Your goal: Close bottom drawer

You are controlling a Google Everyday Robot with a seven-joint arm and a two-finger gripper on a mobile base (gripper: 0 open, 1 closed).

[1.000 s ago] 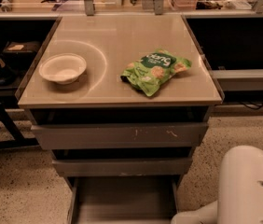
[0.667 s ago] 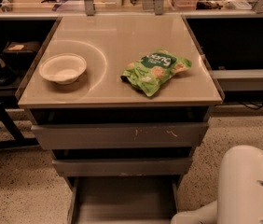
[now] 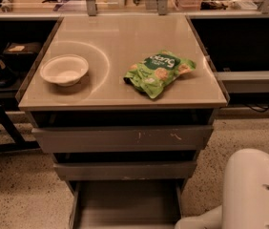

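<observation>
The bottom drawer (image 3: 125, 205) is the narrowest of three stacked grey drawers under the tabletop. It stands pulled out toward me, and its shallow grey tray interior shows at the bottom edge of the camera view. Its front panel is cut off below the frame. Above it are the mid-width drawer (image 3: 125, 170) and the widest drawer (image 3: 123, 138) with white scratch marks, both slightly out. A white part of my arm (image 3: 249, 194) fills the bottom right corner, beside the drawer's right side. The gripper itself is out of view.
On the tan tabletop (image 3: 110, 37) a white bowl (image 3: 64, 69) sits at the left and a green snack bag (image 3: 159, 72) at the right. Dark shelving and table legs stand at the left, a grey shelf (image 3: 251, 80) at the right. Speckled floor lies on both sides.
</observation>
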